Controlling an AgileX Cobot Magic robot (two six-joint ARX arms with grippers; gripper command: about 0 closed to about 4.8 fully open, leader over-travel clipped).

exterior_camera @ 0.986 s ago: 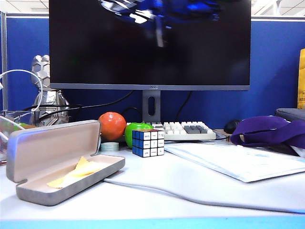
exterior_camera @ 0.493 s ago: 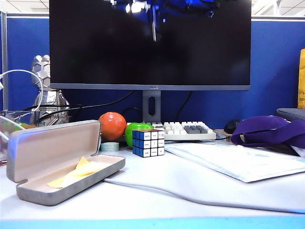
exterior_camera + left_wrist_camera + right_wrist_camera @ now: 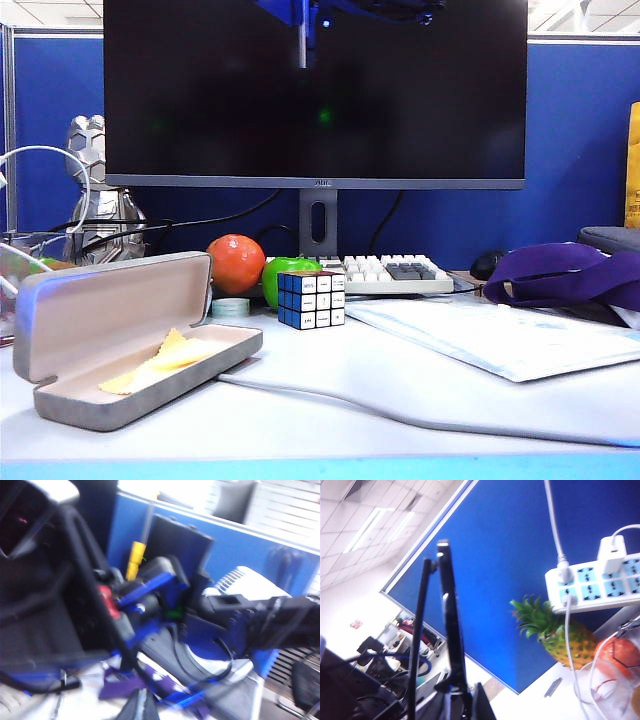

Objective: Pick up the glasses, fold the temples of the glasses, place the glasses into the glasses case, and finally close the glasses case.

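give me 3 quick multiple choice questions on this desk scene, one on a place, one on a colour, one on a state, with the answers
1. Where does the yellow cloth lie?
A) in the glasses case
B) on the keyboard
C) under the cube

2. What colour is the cloth bundle at the right?
A) red
B) purple
C) green

3. What is the right gripper doing?
A) open and empty
B) shut on the glasses
C) shut on the cube

Answers:
1 A, the cloth rests on the lining of the open case.
2 B, the bundle is plainly purple.
3 B, the right gripper, outside the exterior view, pinches the black frame.

The left gripper, also outside the exterior view, is shut and empty.
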